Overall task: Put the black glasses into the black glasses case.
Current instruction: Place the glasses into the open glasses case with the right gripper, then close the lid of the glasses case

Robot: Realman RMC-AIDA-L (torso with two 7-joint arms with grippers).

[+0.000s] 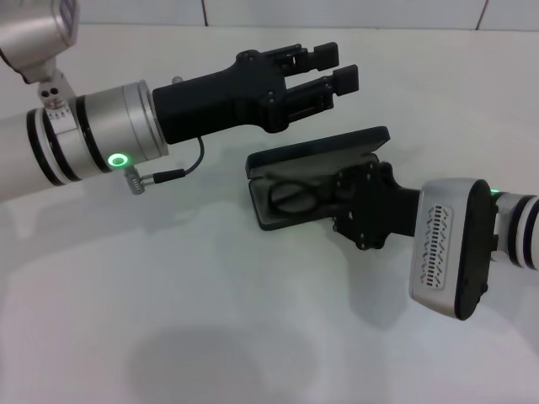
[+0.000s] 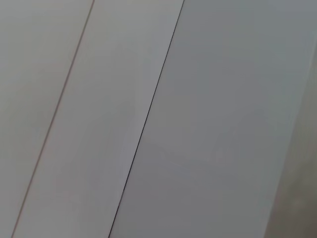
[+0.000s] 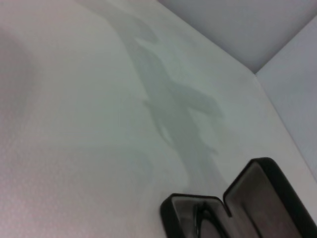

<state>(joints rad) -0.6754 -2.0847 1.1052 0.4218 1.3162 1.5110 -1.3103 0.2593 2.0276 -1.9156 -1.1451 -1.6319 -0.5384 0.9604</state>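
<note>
The right hand (image 1: 347, 195) sits low at the open side of the flat black hard-shell glasses case (image 1: 316, 156), its dark fingers reaching into the tray; from the head view I cannot tell how wide they stand or whether they have hold of anything, since the wrist body covers them; just beyond those fingers the thin black-framed glasses (image 1: 296, 197) lie inside the grey-lined lower half, rounded lenses showing, so the pair looks to be in, or very nearly in, its place; the lid stands propped open behind, tilted back; the right wrist view catches the case's rim and lining (image 3: 247, 198) with a dark sliver of frame (image 3: 204, 223) in the tray; up above and behind the case, the left hand (image 1: 324, 69) hovers clear of everything, its black fingers parted with nothing between them; the whole lot sits on the plain white table (image 1: 210, 320); now the risks, as I read them: if the right hand backs out while gripping or snagging a temple arm, the glasses come out with it; the case is light and unpinned, so a nudge could slide it or drop the lid on the fingers.
</note>
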